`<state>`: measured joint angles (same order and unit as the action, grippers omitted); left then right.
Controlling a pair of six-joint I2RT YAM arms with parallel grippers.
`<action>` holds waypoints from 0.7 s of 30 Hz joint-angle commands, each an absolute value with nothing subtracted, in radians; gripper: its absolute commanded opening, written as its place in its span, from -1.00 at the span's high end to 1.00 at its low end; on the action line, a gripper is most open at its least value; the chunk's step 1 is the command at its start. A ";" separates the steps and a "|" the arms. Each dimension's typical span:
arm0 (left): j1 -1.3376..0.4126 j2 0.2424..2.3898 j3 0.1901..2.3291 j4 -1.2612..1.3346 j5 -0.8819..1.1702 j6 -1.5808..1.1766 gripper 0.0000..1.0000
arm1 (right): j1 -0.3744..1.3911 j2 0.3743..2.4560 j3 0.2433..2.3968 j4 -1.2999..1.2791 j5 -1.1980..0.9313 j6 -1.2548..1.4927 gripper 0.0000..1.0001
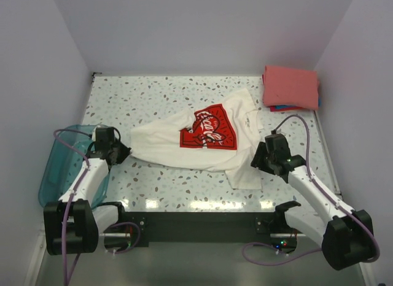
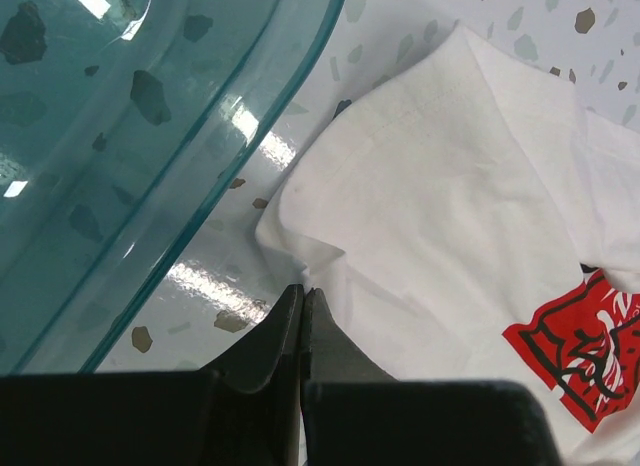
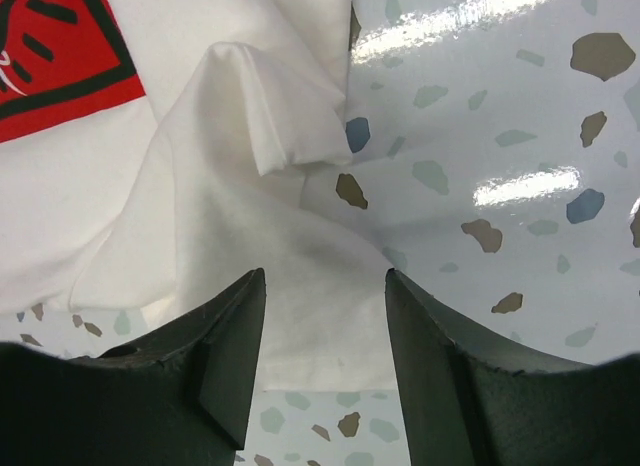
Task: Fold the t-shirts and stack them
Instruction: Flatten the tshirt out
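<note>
Two sets of fingers, two ends of one shirt. The cream-white t-shirt [image 1: 166,142] sprawls crumpled on the tabletop [image 1: 123,96] just beside the teal tub [image 1: 58,166], red print [image 1: 212,129] up, not yet folded. Nearest the tub, the left fingers [image 2: 303,306] are pressed tight together, tips right at the shirt's edge. Whether a nip of cloth sits between them I cannot tell, though the cloth tapering toward them suggests a flattening pull. On the side away from the tub, the right fingers [image 3: 245,316] stand roughly half apart, gripping nothing, with a rumpled corner lying between them, lined up for a pinch, I'd say. Well apart from the tub, at the far corner, the folded coral-red t-shirt [image 1: 290,85] marks the stack.
</note>
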<state>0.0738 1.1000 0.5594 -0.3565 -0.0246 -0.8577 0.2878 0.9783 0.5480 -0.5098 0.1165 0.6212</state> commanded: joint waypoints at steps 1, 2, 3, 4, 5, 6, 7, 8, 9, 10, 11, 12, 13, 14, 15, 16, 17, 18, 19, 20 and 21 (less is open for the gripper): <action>0.084 1.086 0.601 -0.331 -0.014 -0.827 1.00 | 0.287 1.046 0.560 -0.482 0.137 0.603 -0.10; 0.084 1.088 0.604 -0.331 -0.012 -0.825 1.00 | 0.287 1.061 0.554 -0.466 0.129 0.607 -0.10; 0.084 1.089 0.604 -0.331 -0.012 -0.824 1.00 | 0.287 1.086 0.548 -0.453 0.124 0.609 -0.10; 0.083 1.089 0.607 -0.333 -0.011 -0.822 1.00 | 0.288 1.098 0.542 -0.440 0.129 0.611 -0.10; 0.083 1.089 0.610 -0.333 -0.009 -0.821 1.00 | 0.288 1.109 0.528 -0.425 0.130 0.609 -0.09; 0.083 1.089 0.612 -0.334 -0.009 -0.819 1.00 | 0.287 1.124 0.520 -0.416 0.132 0.609 -0.08; 0.083 1.088 0.614 -0.334 -0.009 -0.819 1.00 | 0.290 1.130 0.511 -0.396 0.129 0.612 -0.08; 0.083 1.086 0.614 -0.333 -0.009 -0.818 1.00 | 0.290 1.135 0.491 -0.382 0.120 0.621 -0.06; 0.084 1.088 0.614 -0.334 -0.009 -0.818 1.00 | 0.291 1.140 0.482 -0.370 0.111 0.624 -0.03; 0.083 1.088 0.614 -0.333 -0.008 -0.818 1.00 | 0.298 1.146 0.476 -0.362 0.106 0.630 0.03; 0.083 1.089 0.614 -0.333 -0.006 -0.816 1.00 | 0.304 1.147 0.472 -0.356 0.107 0.635 0.17; 0.083 1.089 0.612 -0.333 -0.006 -0.815 1.00 | 0.304 1.146 0.477 -0.359 0.109 0.634 0.32; 0.084 1.088 0.612 -0.333 -0.006 -0.815 1.00 | 0.304 1.135 0.486 -0.377 0.118 0.634 0.51; 0.084 1.083 0.614 -0.333 -0.005 -0.808 1.00 | 0.302 1.126 0.491 -0.385 0.123 0.632 0.79; 0.083 1.081 0.615 -0.333 -0.006 -0.807 1.00 | 0.304 1.114 0.495 -0.394 0.126 0.630 0.90; 0.083 1.075 0.620 -0.333 -0.006 -0.804 1.00 | 0.305 1.080 0.523 -0.434 0.133 0.629 0.99; 0.083 1.072 0.626 -0.334 -0.006 -0.792 1.00 | 0.305 1.059 0.540 -0.458 0.135 0.626 1.00; 0.084 1.068 0.632 -0.336 0.018 -0.782 1.00 | 0.305 1.031 0.561 -0.489 0.127 0.624 1.00; 0.083 1.065 0.655 -0.351 0.026 -0.773 1.00 | 0.304 1.000 0.587 -0.555 0.132 0.621 1.00; 0.083 1.052 0.670 -0.365 0.031 -0.755 1.00 | 0.304 0.932 0.656 -0.589 0.144 0.614 1.00; 0.083 1.042 0.704 -0.377 0.032 -0.744 1.00 | 0.304 0.901 0.696 -0.621 0.152 0.611 1.00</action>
<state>0.0742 1.0897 0.6010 -0.3805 0.0048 -0.8059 0.3008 1.0203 0.5442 -0.5316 0.1146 0.6247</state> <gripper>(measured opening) 0.019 0.011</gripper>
